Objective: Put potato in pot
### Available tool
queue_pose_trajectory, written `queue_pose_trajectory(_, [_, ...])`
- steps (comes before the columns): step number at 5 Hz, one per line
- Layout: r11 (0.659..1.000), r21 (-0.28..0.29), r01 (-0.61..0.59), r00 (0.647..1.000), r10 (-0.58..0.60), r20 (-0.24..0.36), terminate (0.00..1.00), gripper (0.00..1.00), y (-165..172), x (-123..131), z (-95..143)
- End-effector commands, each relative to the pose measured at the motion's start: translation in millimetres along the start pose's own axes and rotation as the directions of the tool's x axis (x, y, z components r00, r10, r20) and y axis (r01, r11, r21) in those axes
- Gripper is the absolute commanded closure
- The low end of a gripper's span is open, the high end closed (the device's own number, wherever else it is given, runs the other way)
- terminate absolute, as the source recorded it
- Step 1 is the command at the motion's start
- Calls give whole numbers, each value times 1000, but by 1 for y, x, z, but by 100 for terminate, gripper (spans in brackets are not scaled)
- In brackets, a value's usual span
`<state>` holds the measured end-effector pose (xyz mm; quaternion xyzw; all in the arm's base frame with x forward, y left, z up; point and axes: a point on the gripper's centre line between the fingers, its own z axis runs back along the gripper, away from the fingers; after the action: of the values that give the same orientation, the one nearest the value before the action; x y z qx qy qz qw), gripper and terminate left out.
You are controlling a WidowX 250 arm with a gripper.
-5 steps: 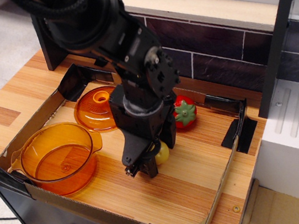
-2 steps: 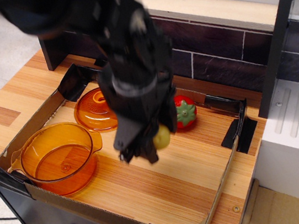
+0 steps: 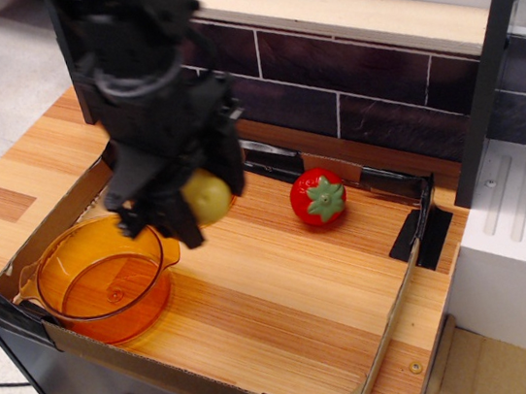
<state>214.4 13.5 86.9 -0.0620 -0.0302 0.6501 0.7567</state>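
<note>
The pale yellow potato (image 3: 209,196) is held in my black gripper (image 3: 179,212), lifted above the wooden tray floor. The gripper is shut on it and hangs just right of the amber-orange pot (image 3: 101,278), near the pot's right rim. The pot stands empty at the front left of the tray. My arm hides most of the flat orange lid behind the pot.
A red toy tomato (image 3: 319,197) with green leaves lies at the back middle of the tray. The cardboard tray wall (image 3: 396,306) runs along the right and front. A dark tiled wall (image 3: 365,85) stands behind, and a white unit (image 3: 514,240) sits to the right.
The gripper closed on the potato, lifted it off the tray floor, and carried it up and left toward the pot. The tomato, hidden partly before, is now in full view.
</note>
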Motion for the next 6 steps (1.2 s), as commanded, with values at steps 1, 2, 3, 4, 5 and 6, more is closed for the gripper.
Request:
queue_pose_trajectory(1, [1000,-5,-11,1000,11,29,0,100,-4,46,10])
queue_pose_trajectory(2, [999,20,40,999,-41,19,0,100,1,59,3])
queue_pose_trajectory(3, [995,5,97,995,-97,19,0,100,12,65,-9])
queue_pose_trajectory(4, [991,-4,130,990,-130,54,0,100,21,65,-19])
queue_pose_trajectory(5, [986,15,169,981,-169,90,0,0,26,60,-28])
queue_pose_trajectory(6, [978,15,209,972,-210,108,0,0,28,53,-32])
